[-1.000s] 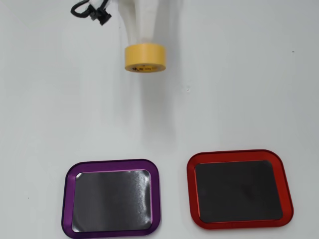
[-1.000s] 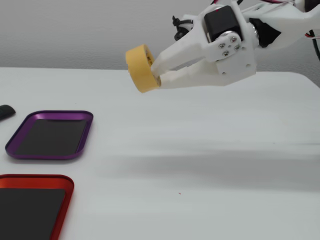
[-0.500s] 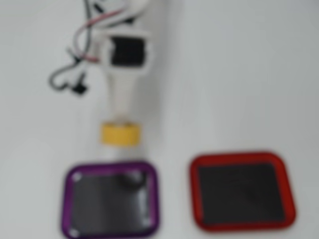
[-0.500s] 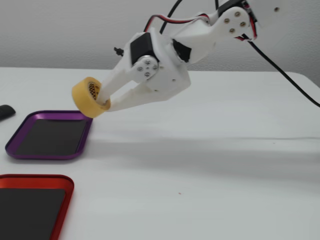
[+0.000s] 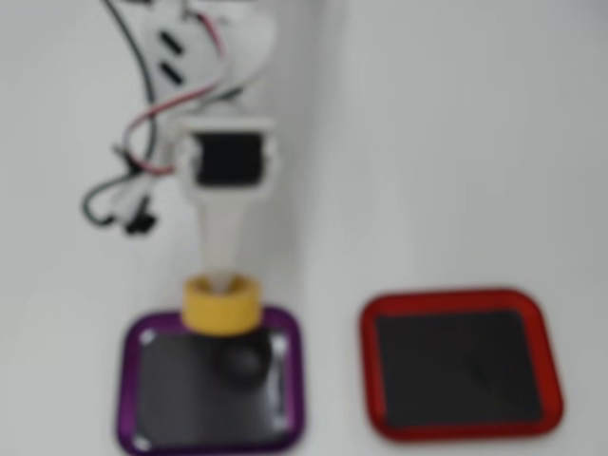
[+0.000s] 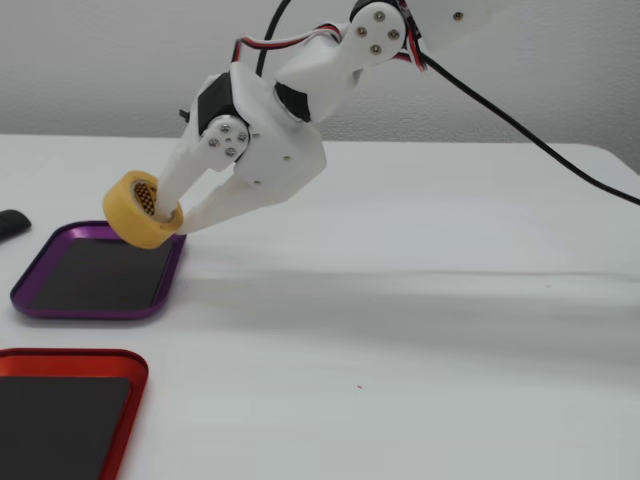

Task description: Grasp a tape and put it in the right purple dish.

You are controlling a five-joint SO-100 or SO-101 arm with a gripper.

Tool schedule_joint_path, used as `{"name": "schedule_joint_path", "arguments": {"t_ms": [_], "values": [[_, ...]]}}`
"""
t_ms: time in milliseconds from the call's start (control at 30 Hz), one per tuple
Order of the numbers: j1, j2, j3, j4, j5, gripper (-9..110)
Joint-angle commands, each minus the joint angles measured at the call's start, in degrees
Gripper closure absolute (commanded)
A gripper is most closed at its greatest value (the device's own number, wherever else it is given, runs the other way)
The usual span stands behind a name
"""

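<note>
White table (image 6: 420, 330): pincer (image 6: 170, 215) holds tape (image 6: 140, 208) above purple dish (image 6: 60, 300).

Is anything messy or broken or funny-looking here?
Nothing looks broken or spilled. The hand holds the yellow tape tilted in the air over the edge of the purple dish. The red tray sits flat and empty.

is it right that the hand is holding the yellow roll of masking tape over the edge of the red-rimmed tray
Not quite. The hand does hold the yellow roll of masking tape, but over the edge of the shiny purple-rimmed tray, not the red-rimmed tray, which sits apart and empty. The fixed view shows it, and the overhead view agrees.
</note>
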Motion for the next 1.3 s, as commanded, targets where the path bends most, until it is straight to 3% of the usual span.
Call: {"name": "schedule_joint_path", "arguments": {"t_ms": [0,367,533,767,967,1267], "values": [[0.2,1.3,-2.2,0.4,0.3,101],[2.3,4.0,-2.5,12.0,0.4,88],[2.3,13.4,-2.4,24.3,0.9,85],[2.5,34.2,-1.5,41.6,19.9,82],[2.5,54.5,9.1,53.6,34.8,82],[2.1,87.8,39.4,54.1,36.3,82]]}}
